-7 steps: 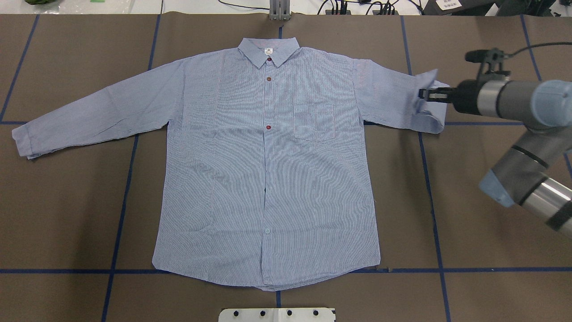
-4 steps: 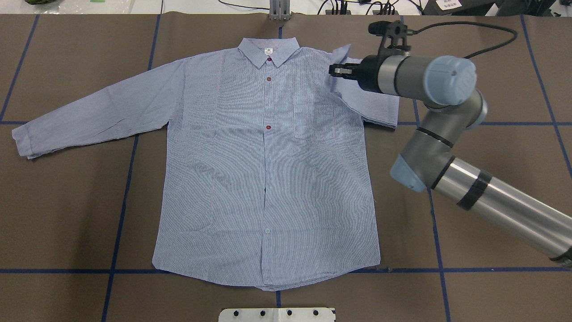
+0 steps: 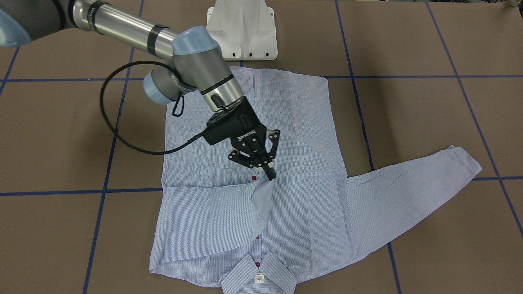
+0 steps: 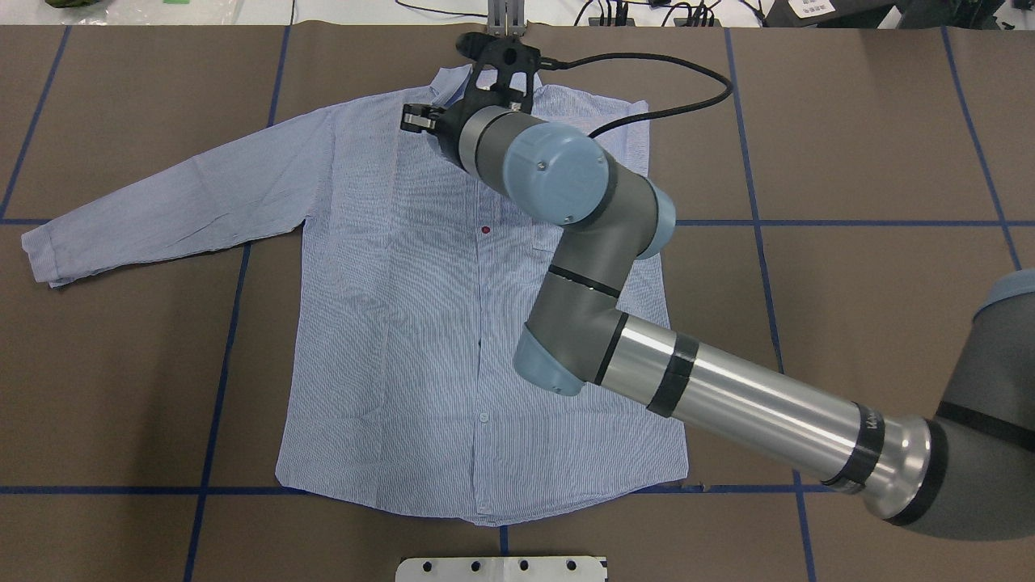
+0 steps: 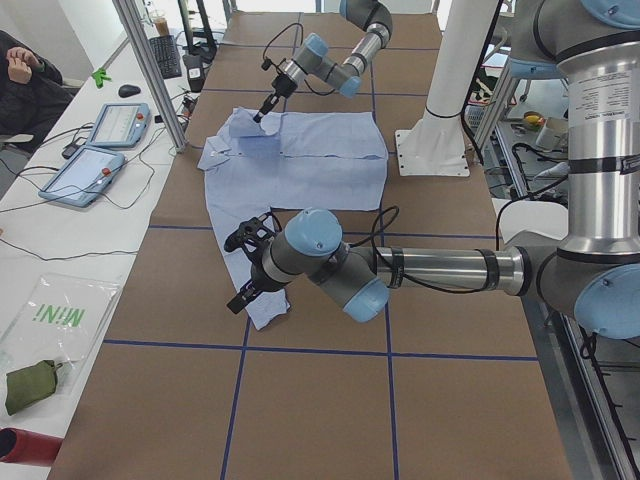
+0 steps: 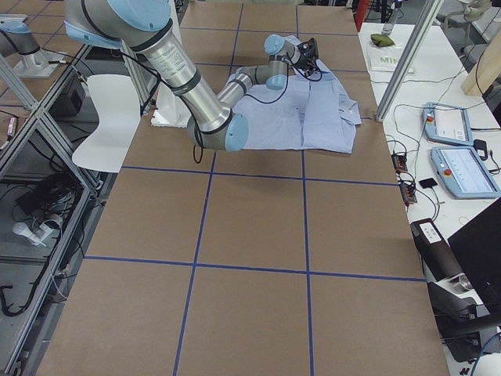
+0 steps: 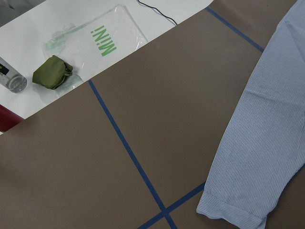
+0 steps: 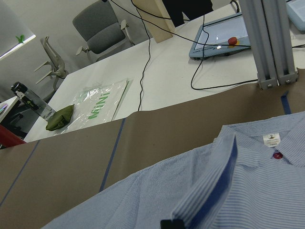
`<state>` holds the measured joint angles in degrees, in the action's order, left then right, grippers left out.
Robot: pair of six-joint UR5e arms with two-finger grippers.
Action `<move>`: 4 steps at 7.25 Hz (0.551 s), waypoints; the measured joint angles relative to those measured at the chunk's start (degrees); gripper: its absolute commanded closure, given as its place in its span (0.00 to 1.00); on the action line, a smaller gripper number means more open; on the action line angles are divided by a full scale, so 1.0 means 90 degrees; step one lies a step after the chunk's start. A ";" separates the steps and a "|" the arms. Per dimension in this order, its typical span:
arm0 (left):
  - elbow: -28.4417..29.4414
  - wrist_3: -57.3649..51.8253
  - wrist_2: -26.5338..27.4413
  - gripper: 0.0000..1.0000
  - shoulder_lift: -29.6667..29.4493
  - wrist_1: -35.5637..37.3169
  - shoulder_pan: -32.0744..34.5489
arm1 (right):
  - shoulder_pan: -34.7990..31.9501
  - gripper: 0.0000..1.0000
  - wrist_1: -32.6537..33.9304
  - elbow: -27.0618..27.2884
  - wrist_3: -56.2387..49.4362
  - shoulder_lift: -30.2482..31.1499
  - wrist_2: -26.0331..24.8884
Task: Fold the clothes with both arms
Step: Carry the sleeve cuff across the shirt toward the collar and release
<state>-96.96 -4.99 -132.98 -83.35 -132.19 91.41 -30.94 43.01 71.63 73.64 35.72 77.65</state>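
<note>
Shirt [image 7: 259, 143]: one sleeve flat on the mat, cuff [image 7: 233, 215] near the tape crossing.
Mat [image 7: 186, 90]: brown, blue tape lines [image 7: 125, 145].
Bag [image 7: 97, 40]: clear, green lettering; olive pouch [image 7: 51, 71] at its corner.

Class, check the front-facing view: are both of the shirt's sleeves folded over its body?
No, the sleeve on the robot's left side lies stretched out sideways, clear of the shirt body.

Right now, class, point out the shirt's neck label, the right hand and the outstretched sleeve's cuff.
neck label [image 3: 259, 279]: front-facing view, white tag's middle.
right hand [image 3: 269, 173]: front-facing view, between fingertips pinching the shirt [image 3: 302, 196].
outstretched sleeve's cuff [image 4: 38, 259]: overhead view, cuff's middle.
</note>
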 measured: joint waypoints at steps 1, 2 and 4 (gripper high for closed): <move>-0.0004 0.0005 0.0000 0.00 -0.0003 0.0000 0.0000 | 0.0225 0.97 0.0041 -0.0318 0.0099 -0.0249 -0.0289; -0.0007 0.0007 0.0000 0.00 -0.0005 0.0000 0.0000 | 0.0392 0.03 0.0057 -0.0498 0.0140 -0.0341 -0.0414; -0.0006 0.0008 0.0000 0.00 -0.0005 0.0000 0.0000 | 0.0579 0.01 0.0639 -0.0649 0.0247 -0.0536 -0.0475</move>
<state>-97.02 -4.92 -132.98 -83.39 -132.19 91.41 -25.73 48.76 65.79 75.86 30.90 73.38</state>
